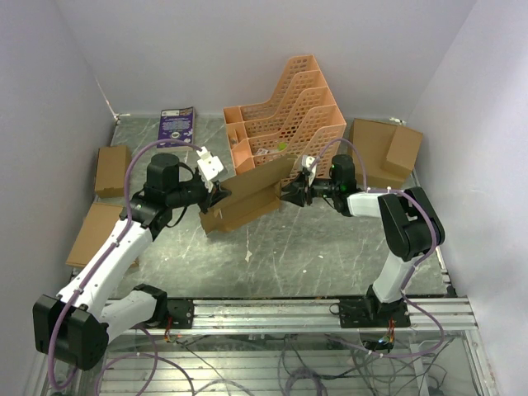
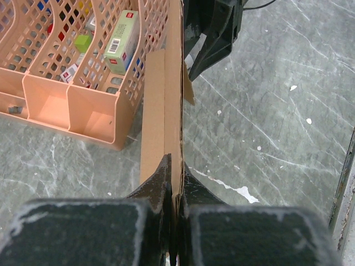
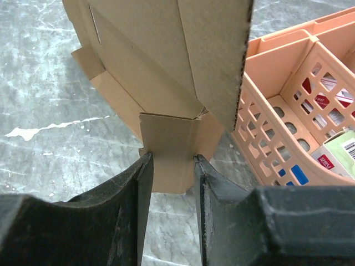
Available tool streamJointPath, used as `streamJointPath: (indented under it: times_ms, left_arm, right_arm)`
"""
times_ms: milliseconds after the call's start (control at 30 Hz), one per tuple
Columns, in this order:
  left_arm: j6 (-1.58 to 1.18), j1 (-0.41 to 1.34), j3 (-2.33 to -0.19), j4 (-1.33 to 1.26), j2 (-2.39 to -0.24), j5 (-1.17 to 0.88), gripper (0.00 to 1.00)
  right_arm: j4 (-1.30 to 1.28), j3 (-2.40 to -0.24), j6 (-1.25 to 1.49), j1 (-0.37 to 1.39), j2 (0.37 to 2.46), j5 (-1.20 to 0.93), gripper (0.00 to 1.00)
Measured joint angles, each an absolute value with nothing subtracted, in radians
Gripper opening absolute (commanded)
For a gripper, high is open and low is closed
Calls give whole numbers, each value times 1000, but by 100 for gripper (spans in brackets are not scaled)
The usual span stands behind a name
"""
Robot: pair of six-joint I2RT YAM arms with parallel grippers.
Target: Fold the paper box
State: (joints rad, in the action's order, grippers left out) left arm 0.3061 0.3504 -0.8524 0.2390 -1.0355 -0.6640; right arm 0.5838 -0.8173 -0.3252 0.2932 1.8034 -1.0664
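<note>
The paper box (image 1: 247,198) is a brown cardboard sheet held on edge above the table between both arms, flaps partly folded. My left gripper (image 1: 216,196) is shut on its left end; in the left wrist view the fingers (image 2: 161,180) pinch the thin edge of the paper box (image 2: 173,83). My right gripper (image 1: 290,191) is at the right end. In the right wrist view its jaws stand apart around a small tab (image 3: 172,144) of the paper box (image 3: 155,55), with the right gripper (image 3: 171,166) open and the fingertips at the tab's side edges.
An orange lattice file rack (image 1: 285,115) stands just behind the sheet, holding small packets (image 2: 122,41). Ready-made brown boxes lie at the left (image 1: 111,169) (image 1: 95,231) and back right (image 1: 384,153). A purple booklet (image 1: 177,124) lies at the back. A metal rail (image 1: 330,309) runs along the near edge.
</note>
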Motion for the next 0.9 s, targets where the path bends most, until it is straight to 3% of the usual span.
streamJointPath:
  times_ms: [233, 367, 633, 767, 900]
  left_arm:
    - [307, 350, -847, 236, -1036, -668, 7]
    - [306, 350, -847, 236, -1036, -668, 7]
    - [306, 350, -847, 235, -1040, -670, 7]
    - [306, 350, -847, 234, -1042, -672, 7]
    - [306, 349, -847, 234, -1044, -677, 7]
  right_arm:
    - [632, -817, -244, 294, 1813, -1047, 33]
    - [682, -815, -185, 294, 1817, -1026, 24]
    - [788, -794, -99, 301, 1843, -1005, 25]
    - [808, -794, -84, 309, 1853, -991, 34]
    - [826, -794, -80, 314, 1864, -973, 29]
